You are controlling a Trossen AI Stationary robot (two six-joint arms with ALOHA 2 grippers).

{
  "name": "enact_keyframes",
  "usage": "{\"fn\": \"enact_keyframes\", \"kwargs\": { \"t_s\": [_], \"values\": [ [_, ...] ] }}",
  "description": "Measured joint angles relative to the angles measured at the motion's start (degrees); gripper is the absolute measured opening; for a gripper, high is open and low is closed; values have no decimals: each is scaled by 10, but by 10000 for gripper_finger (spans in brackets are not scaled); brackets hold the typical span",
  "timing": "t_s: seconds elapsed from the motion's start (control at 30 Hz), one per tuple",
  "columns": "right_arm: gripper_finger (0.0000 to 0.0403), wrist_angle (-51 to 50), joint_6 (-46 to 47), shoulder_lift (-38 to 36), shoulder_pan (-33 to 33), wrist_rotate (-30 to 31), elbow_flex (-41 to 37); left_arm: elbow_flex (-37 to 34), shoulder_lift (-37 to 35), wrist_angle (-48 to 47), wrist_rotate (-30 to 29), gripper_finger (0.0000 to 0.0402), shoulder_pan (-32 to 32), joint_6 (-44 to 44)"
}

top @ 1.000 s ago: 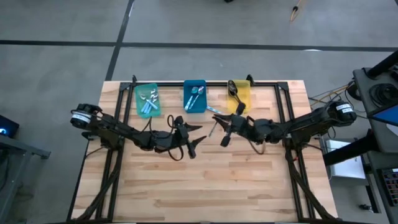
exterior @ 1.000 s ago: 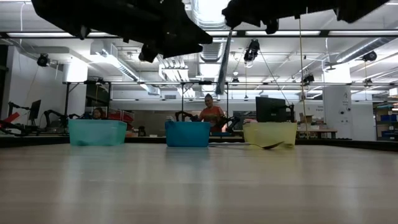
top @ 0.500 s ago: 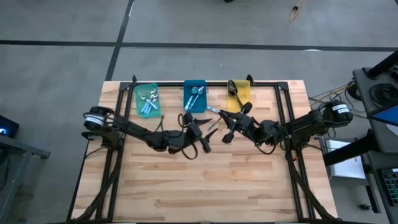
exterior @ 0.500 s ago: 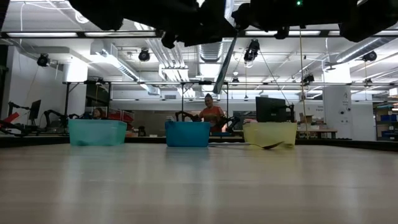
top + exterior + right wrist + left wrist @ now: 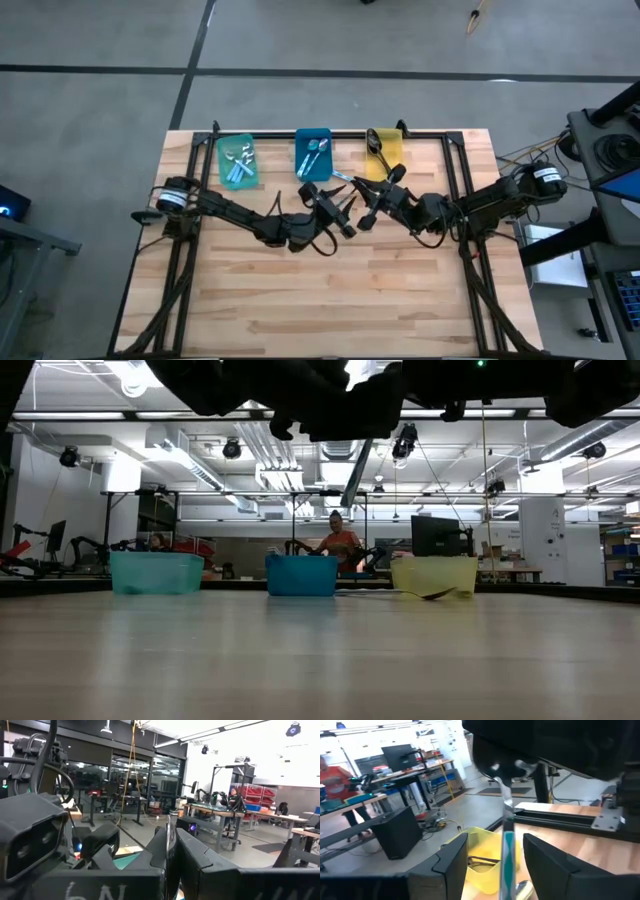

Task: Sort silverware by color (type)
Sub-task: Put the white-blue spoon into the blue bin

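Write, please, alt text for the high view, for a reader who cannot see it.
Two dark robot arms meet over a light wooden table: the left gripper reaches toward a silver spoon with a light-blue handle held by the right gripper. Behind them, a teal plastic bin, a blue plastic bin and a yellow plastic bin hold spoons.

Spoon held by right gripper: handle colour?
Teal-blue handle on a silver stem; left wrist view shows it best.
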Motion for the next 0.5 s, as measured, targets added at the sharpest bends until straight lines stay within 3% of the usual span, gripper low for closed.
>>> {"fn": "enact_keyframes", "kwargs": {
  "t_s": [0.23,0.5],
  "values": [
    [12,5,6,0,0,-4,0,10,2,0,-10,123,0,-1],
    [12,6,9,0,0,-5,0,10,3,-8,-8,20,-1,-7]
  ]
}}
